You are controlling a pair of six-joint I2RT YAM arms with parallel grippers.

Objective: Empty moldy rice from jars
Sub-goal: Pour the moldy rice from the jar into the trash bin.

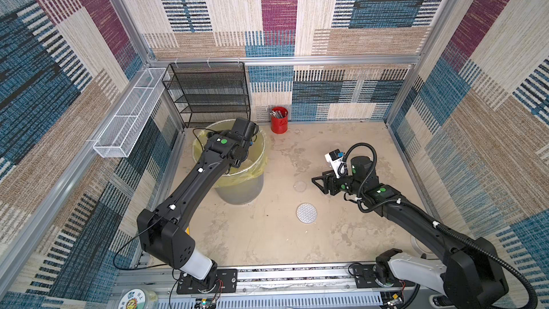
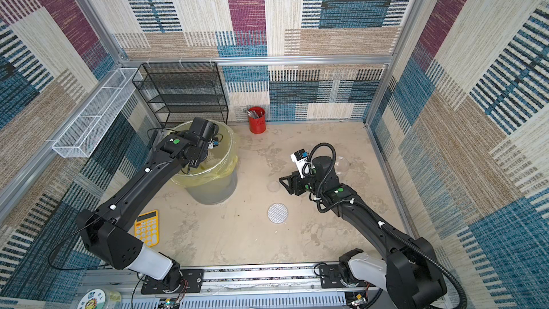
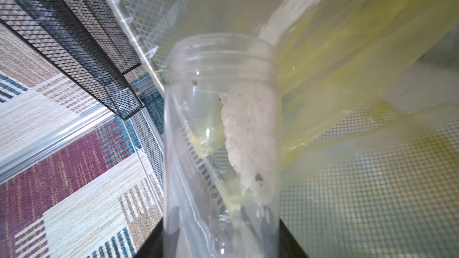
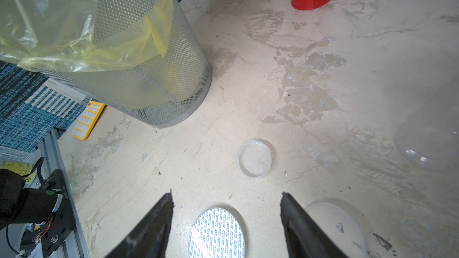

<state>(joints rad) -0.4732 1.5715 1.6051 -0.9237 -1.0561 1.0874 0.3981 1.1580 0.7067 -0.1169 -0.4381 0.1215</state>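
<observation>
My left gripper (image 3: 222,243) is shut on a clear narrow jar (image 3: 218,75), tipped mouth-first inside the grey mesh bin (image 1: 240,191) with the yellow liner. Moldy rice (image 3: 248,135) clings in a pale clump along one inner wall of this jar. A blurred white mass (image 3: 280,13) shows just past the mouth, against the liner. In both top views the left wrist (image 1: 237,141) covers the jar. My right gripper (image 4: 227,199) hangs open and empty above the table, near a printed round lid (image 4: 217,234). A second clear jar (image 4: 429,132) stands empty beside it.
A small clear lid (image 4: 254,158) and a pale round lid (image 4: 332,224) lie on the table near the right gripper. A red cup (image 1: 279,120) of pens stands at the back wall. A black mesh shelf (image 1: 208,93) is behind the bin, a yellow calculator (image 2: 147,227) beside it.
</observation>
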